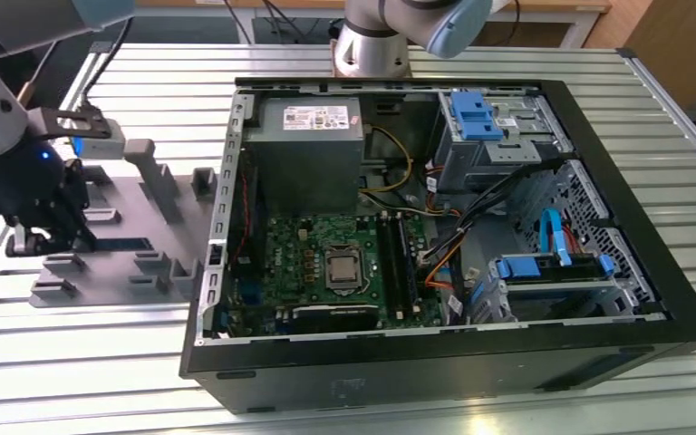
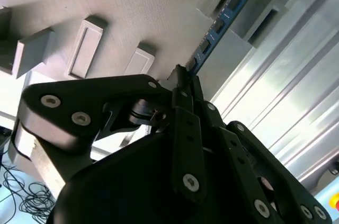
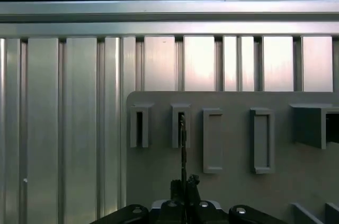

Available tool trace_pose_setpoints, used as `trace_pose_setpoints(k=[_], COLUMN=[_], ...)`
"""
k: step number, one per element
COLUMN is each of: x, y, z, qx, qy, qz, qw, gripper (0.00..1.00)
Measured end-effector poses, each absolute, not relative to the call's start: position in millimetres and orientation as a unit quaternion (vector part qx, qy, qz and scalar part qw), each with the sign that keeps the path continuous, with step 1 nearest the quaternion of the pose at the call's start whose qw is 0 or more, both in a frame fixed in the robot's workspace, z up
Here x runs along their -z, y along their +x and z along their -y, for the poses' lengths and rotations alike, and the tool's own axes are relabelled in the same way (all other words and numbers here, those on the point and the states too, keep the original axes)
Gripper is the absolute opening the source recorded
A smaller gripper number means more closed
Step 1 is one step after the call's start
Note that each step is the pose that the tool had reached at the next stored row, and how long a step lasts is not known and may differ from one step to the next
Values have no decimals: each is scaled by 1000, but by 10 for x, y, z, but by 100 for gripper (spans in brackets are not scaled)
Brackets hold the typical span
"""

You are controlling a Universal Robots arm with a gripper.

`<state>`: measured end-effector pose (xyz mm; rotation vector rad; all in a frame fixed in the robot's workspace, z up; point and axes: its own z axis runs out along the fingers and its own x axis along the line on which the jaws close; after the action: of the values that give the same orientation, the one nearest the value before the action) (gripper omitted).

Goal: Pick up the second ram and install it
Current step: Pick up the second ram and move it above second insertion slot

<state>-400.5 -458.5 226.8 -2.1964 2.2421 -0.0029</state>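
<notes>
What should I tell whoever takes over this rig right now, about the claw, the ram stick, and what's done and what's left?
The claw is shut on the near end of the second ram, over the grey tray at the exterior view's left.
The second ram hangs on edge just above the tray, its far end clear of the upright blocks.
Done: the grasp looks made.
Left: the ram is not yet seated on the motherboard inside the open computer case.
</notes>
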Motion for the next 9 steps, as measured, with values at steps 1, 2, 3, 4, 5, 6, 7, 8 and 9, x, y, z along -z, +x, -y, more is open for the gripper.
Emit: trace_pose_setpoints(k=[1, 2, 3, 4, 5, 6, 7, 8, 9], x=[-2315, -2360, -2406, -2449, -2495, -2544, -2589, -2633, -2678], y=[-4005, -4005, -4005, -4005, -4005, -4004, -4005, -4005, -4005], z=[4586, 4585, 4585, 4585, 4585, 4585, 4585, 4585, 4585], qx=[1, 1, 1, 1, 1, 1, 1, 1, 1], qy=[-700, -700, -700, -700, -700, -700, -700, -700, -700], qz=[-714, -714, -714, -714, -714, -714, -714, -714, -714], qw=[1, 1, 1, 1, 2, 1, 1, 1, 1], gripper=[14, 14, 14, 14, 14, 14, 14, 14, 14])
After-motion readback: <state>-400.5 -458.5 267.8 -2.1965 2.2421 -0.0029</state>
